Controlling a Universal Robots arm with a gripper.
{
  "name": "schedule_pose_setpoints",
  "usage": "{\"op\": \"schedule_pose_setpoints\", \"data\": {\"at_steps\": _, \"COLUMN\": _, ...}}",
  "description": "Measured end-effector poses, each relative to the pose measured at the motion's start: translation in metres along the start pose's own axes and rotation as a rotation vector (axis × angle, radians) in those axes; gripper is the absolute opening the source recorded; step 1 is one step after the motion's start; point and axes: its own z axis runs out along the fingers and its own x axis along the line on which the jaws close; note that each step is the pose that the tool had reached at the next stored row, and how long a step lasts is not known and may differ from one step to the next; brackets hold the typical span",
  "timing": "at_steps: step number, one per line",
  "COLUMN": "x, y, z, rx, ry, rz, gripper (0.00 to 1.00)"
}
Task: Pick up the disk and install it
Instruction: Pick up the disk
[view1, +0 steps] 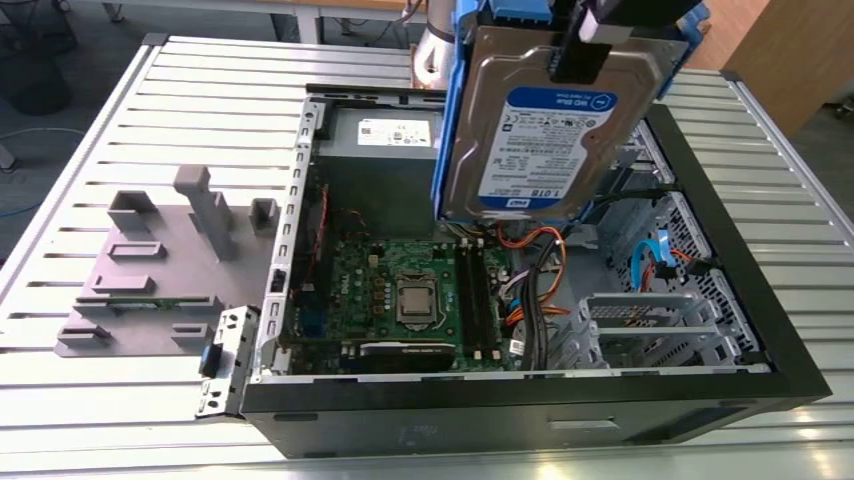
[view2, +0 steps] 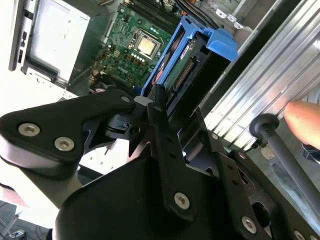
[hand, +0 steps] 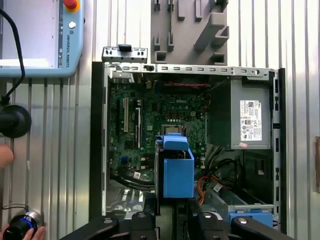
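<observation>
The disk (view1: 547, 130), a silver-grey hard drive with a white-and-blue label in a blue carrier frame, hangs upright in the air over the open computer case (view1: 534, 400). My gripper (view1: 587, 45) is shut on its upper edge. In the second wrist view the disk (view2: 185, 65) shows edge-on beyond the gripper (view2: 150, 100), with the motherboard below it. In the first wrist view the blue carrier (hand: 177, 170) points down into the case, just ahead of the gripper (hand: 172, 215).
The case holds a motherboard (view1: 400, 290), a power supply (view1: 380, 130), orange cables and a metal drive cage (view1: 641, 320). A grey slotted stand (view1: 160, 260) lies on the table at the exterior view's left. A teach pendant (hand: 40, 40) and a person's hand (hand: 5, 155) are beside the case.
</observation>
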Motion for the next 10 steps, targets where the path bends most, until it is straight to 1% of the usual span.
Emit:
{"op": "schedule_pose_setpoints", "data": {"at_steps": 5, "x": 0.0127, "y": -0.0002, "z": 0.0009, "rx": 0.0, "ry": 0.0, "rz": 0.0, "gripper": 0.35}}
{"op": "schedule_pose_setpoints", "data": {"at_steps": 10, "x": 0.0221, "y": -0.0004, "z": 0.0028, "rx": 0.0, "ry": 0.0001, "rz": 0.0, "gripper": 0.35}}
